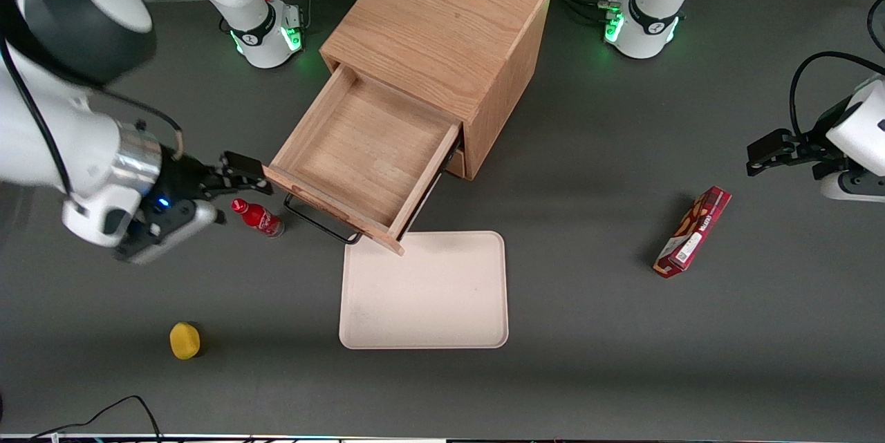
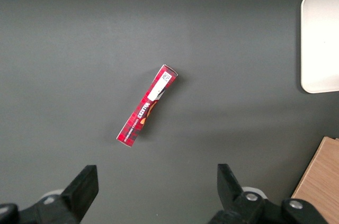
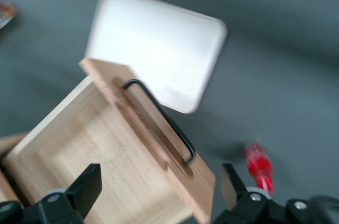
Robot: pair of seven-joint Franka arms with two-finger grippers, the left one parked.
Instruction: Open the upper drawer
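Dark grey table (image 1: 622, 374) fills your front view. On it stands the wooden cabinet (image 1: 449, 21). You can see its upper drawer (image 1: 363, 156) pulled far out, and nothing lies inside. The black handle (image 1: 319, 222) runs along the drawer's front, on the side nearer the camera. One corner of the drawer hangs just over a corner of the cream tray (image 1: 425, 291), which lies nearer the camera than the cabinet. Your gripper (image 1: 250, 177) sits beside the drawer's front corner, toward the working arm's end of the table. Its fingers are apart and hold nothing. A small red bottle (image 1: 258, 217) lies on the table just beside the gripper and near the handle. A yellow ball (image 1: 184, 341) rests well apart, nearer the camera. A red box (image 1: 693, 231) lies toward the parked arm's end.

Next, look at the left wrist view. You see the red box (image 2: 146, 105) lying flat on the table (image 2: 79, 33). The tray's (image 2: 320, 38) edge and a bit of the cabinet (image 2: 322, 184) show too.

Last, the right wrist view. It is blurry. The gripper (image 3: 161, 184) has its two fingers spread wide, above the drawer (image 3: 106, 150). The handle (image 3: 161, 121) shows on the drawer's front. The tray (image 3: 156, 46) lies past the drawer, and the red bottle (image 3: 259, 167) is near one finger.
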